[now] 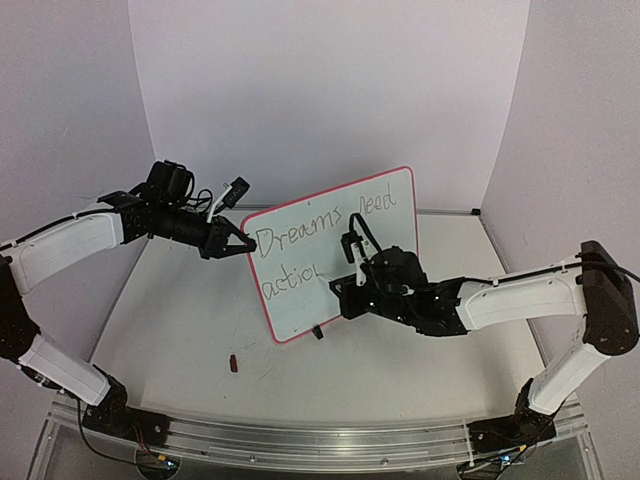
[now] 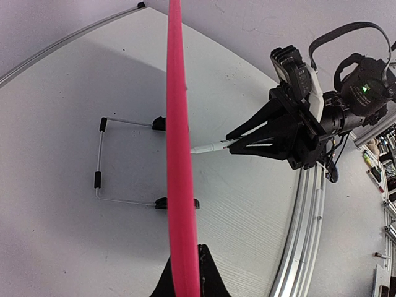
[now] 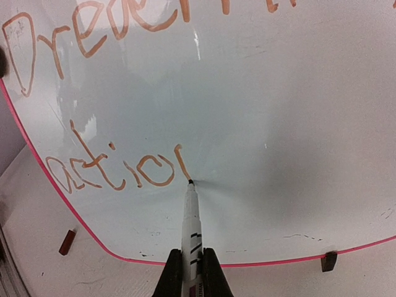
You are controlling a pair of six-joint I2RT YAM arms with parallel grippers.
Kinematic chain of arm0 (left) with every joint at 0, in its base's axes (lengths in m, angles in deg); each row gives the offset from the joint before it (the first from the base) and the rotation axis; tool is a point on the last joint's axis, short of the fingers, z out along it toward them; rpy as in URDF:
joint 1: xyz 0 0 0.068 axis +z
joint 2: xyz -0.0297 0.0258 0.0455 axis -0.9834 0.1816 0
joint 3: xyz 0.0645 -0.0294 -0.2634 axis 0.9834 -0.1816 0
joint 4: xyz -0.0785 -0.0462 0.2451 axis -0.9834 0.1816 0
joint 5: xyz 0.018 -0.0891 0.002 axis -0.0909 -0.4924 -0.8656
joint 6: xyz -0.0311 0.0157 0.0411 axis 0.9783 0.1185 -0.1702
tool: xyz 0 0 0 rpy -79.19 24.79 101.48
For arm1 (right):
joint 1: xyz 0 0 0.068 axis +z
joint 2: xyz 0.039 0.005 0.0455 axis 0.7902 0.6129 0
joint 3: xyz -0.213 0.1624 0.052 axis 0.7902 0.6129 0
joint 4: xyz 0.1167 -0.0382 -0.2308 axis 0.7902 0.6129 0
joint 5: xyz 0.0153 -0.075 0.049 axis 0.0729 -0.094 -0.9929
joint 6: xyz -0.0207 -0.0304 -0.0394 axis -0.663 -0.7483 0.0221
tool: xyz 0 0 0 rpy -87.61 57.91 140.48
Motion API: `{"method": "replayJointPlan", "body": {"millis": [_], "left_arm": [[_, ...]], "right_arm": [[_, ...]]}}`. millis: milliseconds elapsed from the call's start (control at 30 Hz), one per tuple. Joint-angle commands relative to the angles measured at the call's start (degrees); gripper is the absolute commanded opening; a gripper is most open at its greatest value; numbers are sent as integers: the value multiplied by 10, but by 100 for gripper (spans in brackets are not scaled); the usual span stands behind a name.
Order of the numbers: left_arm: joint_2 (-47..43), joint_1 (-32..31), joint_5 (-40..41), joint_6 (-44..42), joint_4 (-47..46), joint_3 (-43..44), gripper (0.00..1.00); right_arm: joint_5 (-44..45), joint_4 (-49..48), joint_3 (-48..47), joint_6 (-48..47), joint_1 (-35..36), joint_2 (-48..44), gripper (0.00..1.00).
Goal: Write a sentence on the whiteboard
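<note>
Plainly the writing is mid-stroke on the second line. From the near right corner the right arm stretches low and leftward over the tabletop (image 1: pixel 170 330), its right pincer (image 3: pixel 192 263) clamped tight on a white marker (image 3: pixel 191 223). The marker's tip touches the whiteboard (image 1: pixel 385 210) just after "actio", where the last letter is only begun. The sentence (image 1: pixel 290 240) reads "Dreams need" above that. Next, I judge, the tip must finish the "n" with light, even pressure. The whiteboard stands on its feet mid-tabletop, facing the arms. Farther back the left arm reaches in, its left pincer (image 1: pixel 235 240) closed on the board's left frame edge, steadying it.
</note>
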Motion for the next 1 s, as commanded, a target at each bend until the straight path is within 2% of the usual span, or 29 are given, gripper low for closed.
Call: {"method": "replayJointPlan", "body": {"millis": [0,533,967], "left_arm": [[33,-19,14,-12,64,-6,0],[33,-20,13,-12,64,-6,0],[34,-21,15,-13,65,-6,0]], "right_arm": [[-6,-12,-5,4,-3,-1,0],[-3,-29,-35,-19,-3,-11,0],[40,-31,-40,-31,-3,-11,0]]}}
